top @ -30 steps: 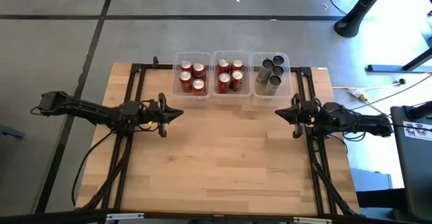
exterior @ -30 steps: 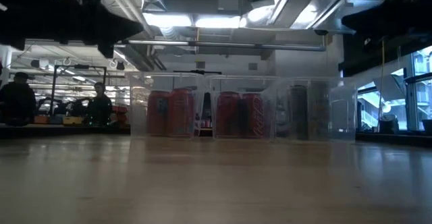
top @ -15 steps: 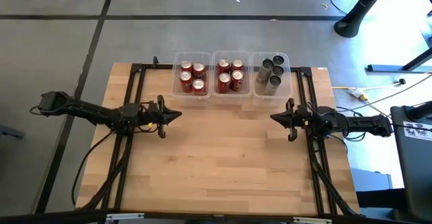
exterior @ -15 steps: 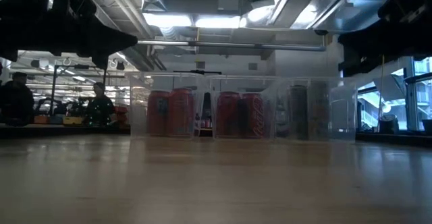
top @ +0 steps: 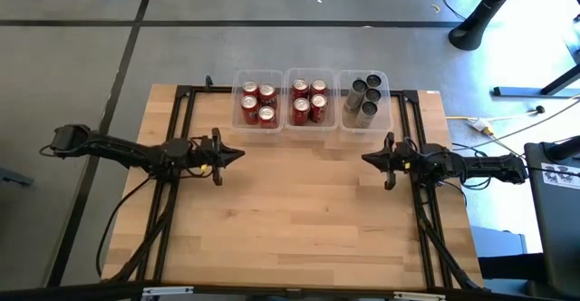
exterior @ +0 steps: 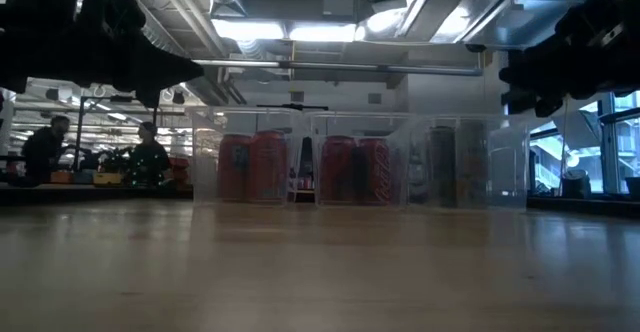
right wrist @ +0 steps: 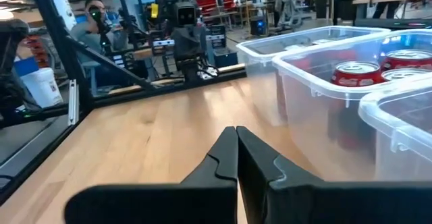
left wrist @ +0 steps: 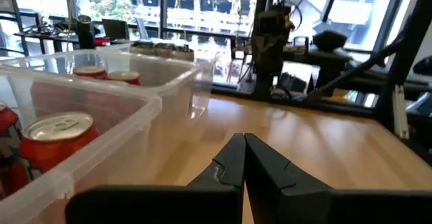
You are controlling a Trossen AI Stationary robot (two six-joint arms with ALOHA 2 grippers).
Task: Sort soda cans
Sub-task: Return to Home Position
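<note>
Three clear bins stand in a row at the table's far edge. The left bin (top: 258, 72) holds four red soda cans (top: 257, 104), and the middle bin (top: 308, 70) holds several red cans (top: 309, 101). The right bin (top: 364, 72) holds dark cans (top: 362, 100). All cans stand upright on the bin floors (exterior: 252, 169). My left gripper (top: 240, 154) (left wrist: 244, 140) hovers shut, near-left of the left bin. My right gripper (top: 365, 159) (right wrist: 237, 133) hovers shut, on the near side of the right bin. Both point at each other across the bare table middle.
Black frame rails (top: 172, 156) (top: 421, 201) run along both table sides under the arms. Bare wood (top: 299, 210) lies between and in front of the grippers. People (exterior: 148, 157) (right wrist: 94, 18) sit in the room beyond the table. Cables (top: 507, 133) trail off the right side.
My right gripper has moved toward the table's left and come down, staying shut. The cans and bins have not moved.
</note>
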